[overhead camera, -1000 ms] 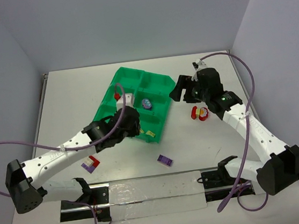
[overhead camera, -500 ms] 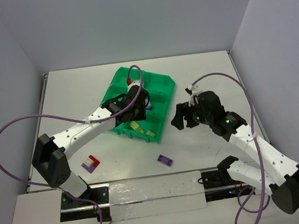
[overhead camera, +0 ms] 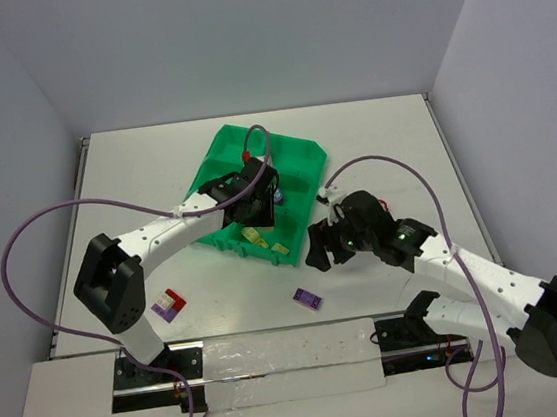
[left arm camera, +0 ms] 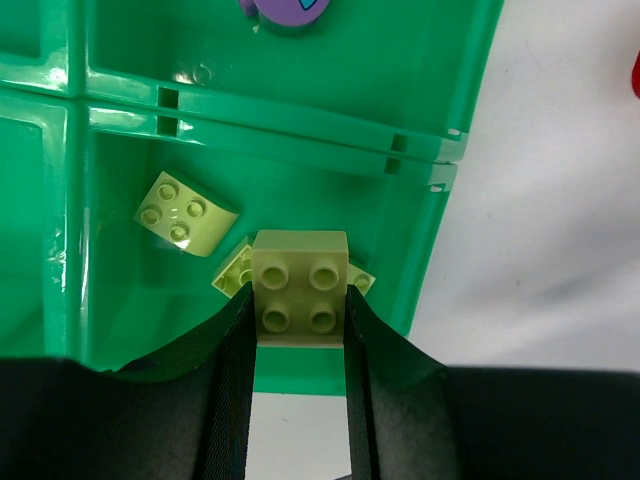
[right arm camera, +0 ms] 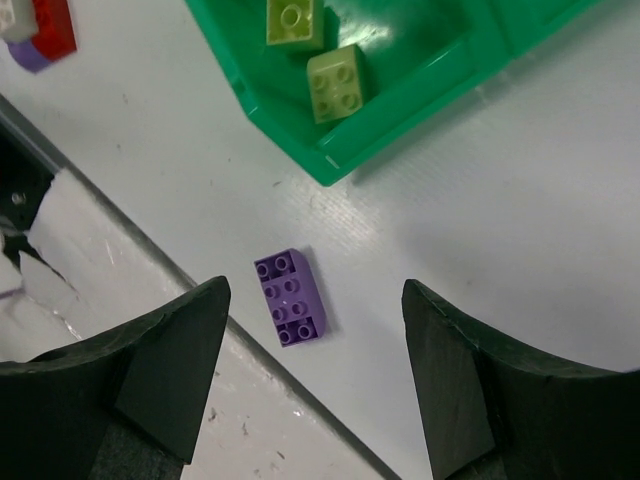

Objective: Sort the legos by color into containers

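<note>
Yellow brick is pinched by the left gripper, just above other yellow bricks in a green tray compartment. The right gripper is spread, a purple brick lying below, between its fingers.

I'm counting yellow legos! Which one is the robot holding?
The square four-stud yellow lego, pinched in the left gripper above the green tray. The other yellow legos lie loose inside.

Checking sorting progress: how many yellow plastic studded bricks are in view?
4. One yellow brick is held in the left end effector over the green plastic tray's near corner compartment; three others lie inside it, two partly hidden beneath the held brick. The arm may hide others.
</note>
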Action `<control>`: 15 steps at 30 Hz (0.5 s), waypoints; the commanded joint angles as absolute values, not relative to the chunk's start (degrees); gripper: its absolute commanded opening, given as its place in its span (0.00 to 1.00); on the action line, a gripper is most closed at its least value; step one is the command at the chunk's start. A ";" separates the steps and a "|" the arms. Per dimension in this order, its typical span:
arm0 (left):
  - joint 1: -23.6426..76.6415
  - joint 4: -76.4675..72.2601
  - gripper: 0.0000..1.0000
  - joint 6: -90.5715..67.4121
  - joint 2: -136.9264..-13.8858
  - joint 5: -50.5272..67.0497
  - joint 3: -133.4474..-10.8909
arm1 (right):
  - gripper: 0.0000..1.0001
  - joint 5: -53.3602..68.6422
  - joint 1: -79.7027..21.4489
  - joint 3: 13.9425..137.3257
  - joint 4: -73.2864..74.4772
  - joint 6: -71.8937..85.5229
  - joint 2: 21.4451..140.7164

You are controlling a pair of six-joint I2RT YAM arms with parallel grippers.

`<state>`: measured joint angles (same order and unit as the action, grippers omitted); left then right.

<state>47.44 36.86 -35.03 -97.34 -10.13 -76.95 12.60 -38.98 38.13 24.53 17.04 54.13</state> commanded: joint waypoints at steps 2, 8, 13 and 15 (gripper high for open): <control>46.27 33.20 0.00 -35.17 -96.12 -8.26 -75.05 | 0.75 9.25 -46.08 40.00 21.84 17.58 58.98; 46.05 32.32 0.18 -36.61 -97.19 -9.63 -71.82 | 0.74 4.39 -54.11 37.18 19.06 22.35 61.10; 46.05 32.27 0.76 -37.09 -96.55 -11.68 -71.30 | 0.77 0.68 -58.31 36.47 18.54 24.88 64.68; 46.05 32.24 0.97 -37.25 -95.59 -11.92 -71.44 | 0.78 0.18 -58.95 36.81 19.06 25.45 67.44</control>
<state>46.28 34.40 -36.38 -97.51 -10.23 -71.27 4.34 -57.46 37.23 20.71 22.85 63.69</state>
